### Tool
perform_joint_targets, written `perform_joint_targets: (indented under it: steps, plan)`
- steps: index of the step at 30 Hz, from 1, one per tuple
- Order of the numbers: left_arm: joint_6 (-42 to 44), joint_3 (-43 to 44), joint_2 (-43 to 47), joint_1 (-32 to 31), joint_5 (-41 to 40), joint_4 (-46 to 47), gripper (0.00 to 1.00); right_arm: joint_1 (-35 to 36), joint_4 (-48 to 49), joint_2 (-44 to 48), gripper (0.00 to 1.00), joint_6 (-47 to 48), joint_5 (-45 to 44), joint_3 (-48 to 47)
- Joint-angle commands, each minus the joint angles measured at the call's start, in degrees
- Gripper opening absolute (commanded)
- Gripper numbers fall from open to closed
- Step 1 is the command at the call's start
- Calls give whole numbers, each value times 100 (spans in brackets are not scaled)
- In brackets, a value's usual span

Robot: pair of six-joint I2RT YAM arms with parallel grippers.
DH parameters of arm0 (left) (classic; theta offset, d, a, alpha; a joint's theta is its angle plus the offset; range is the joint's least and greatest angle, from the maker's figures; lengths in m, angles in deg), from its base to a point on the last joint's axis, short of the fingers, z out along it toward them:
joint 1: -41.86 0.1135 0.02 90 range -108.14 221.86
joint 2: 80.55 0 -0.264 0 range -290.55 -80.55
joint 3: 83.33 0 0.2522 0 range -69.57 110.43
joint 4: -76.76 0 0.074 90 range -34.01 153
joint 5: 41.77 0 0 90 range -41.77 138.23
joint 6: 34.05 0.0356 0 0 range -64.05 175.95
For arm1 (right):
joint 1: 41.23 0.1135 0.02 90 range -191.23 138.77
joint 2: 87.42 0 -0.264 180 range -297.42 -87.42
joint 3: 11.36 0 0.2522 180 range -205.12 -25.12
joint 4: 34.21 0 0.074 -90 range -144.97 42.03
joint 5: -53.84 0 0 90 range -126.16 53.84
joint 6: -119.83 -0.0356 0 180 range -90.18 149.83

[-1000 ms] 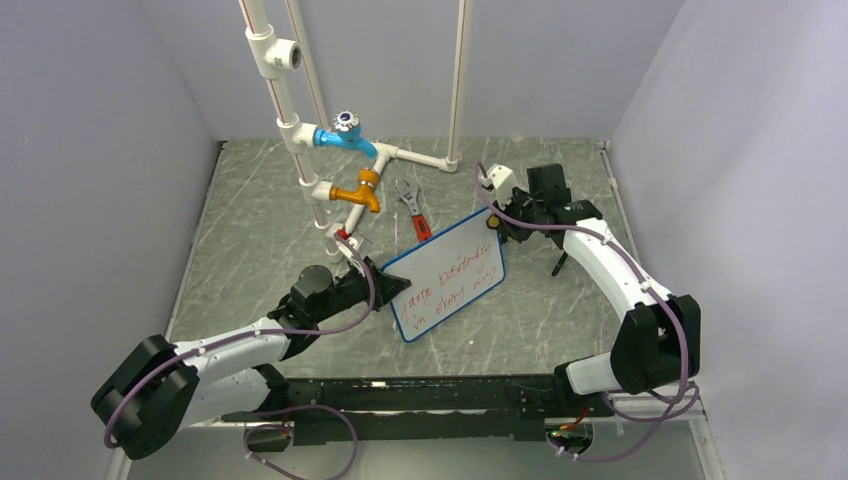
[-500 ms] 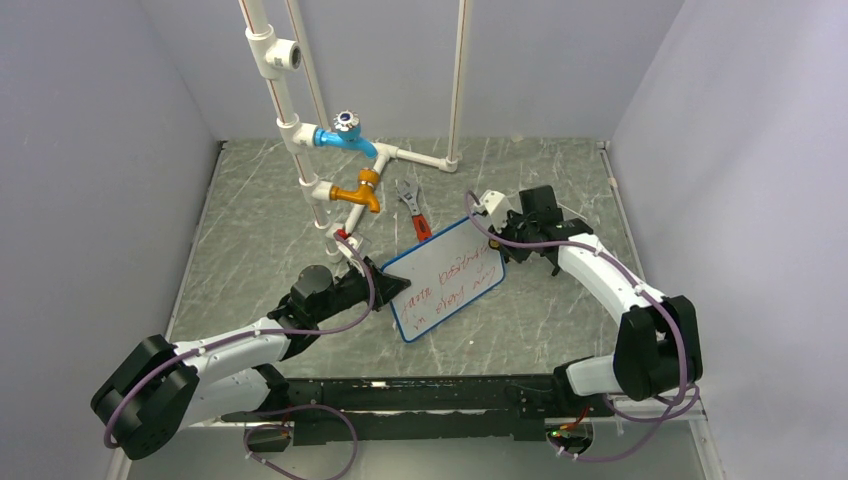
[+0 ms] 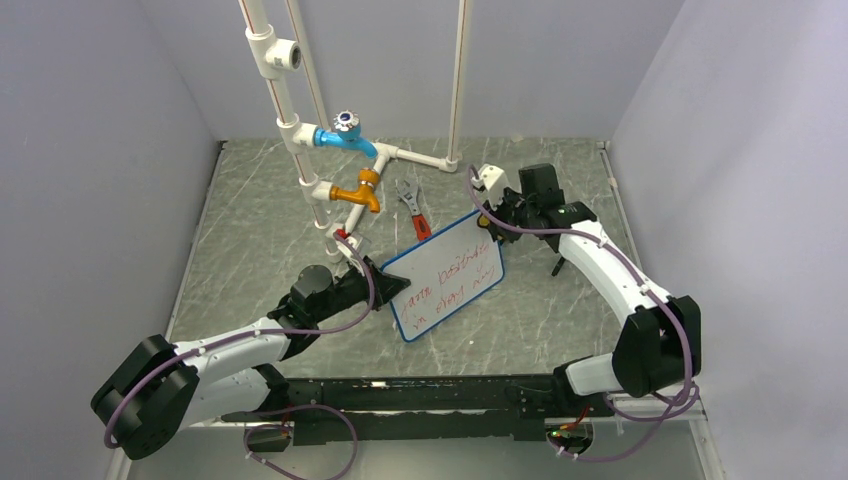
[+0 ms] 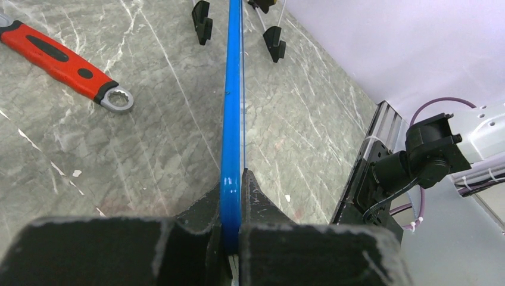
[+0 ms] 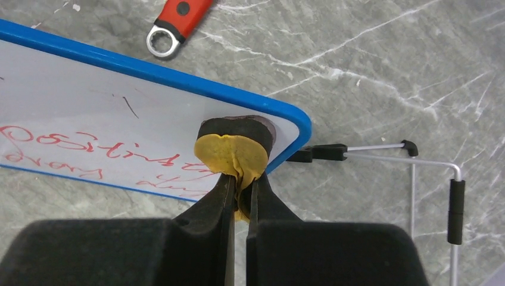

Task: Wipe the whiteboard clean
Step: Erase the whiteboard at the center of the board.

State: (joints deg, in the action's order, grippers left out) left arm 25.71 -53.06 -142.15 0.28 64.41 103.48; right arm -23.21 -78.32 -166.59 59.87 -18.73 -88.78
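Observation:
The whiteboard [image 3: 447,276] is a small white board with a blue frame and two lines of red handwriting, tilted up at mid-table. My left gripper [image 3: 392,287] is shut on its left blue edge [image 4: 231,119]. My right gripper [image 3: 492,213] is shut on a yellow eraser pad with a black face [image 5: 233,152], which sits at the board's upper right corner [image 5: 286,122], beside the end of the red writing [image 5: 89,149].
A red-handled wrench [image 3: 416,214] lies behind the board; it also shows in the left wrist view [image 4: 59,59]. A white pipe rack with a blue valve [image 3: 345,133] and an orange tap [image 3: 360,191] stands at the back left. A wire stand [image 5: 429,173] lies right of the board.
My right gripper moved slightly down at the board's upper right corner, then back up. The left gripper and the board have not moved.

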Motion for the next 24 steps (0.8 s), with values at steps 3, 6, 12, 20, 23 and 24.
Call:
perform_joint_targets:
  steps: [3, 6, 12, 20, 23, 24]
  plan:
    - [-60, -77, 103, -85, 471, 66, 0, -316, 755, 121, 0, -400, -476, 580]
    - [-158, -104, 86, -75, 400, 128, 0, -258, 735, 137, 0, -343, -179, 905]
    - [-268, -113, -74, -78, 438, 344, 0, 364, 503, 44, 0, -180, 321, 762]
    - [-343, -124, -128, -78, 434, 400, 0, -75, 1002, 326, 0, -817, -137, 580]
    - [-391, -71, -180, -69, 409, 381, 0, -243, 1221, 246, 0, -942, -654, 663]
    - [-411, -60, -191, -69, 389, 381, 0, -234, 1196, 189, 0, -923, -638, 670]
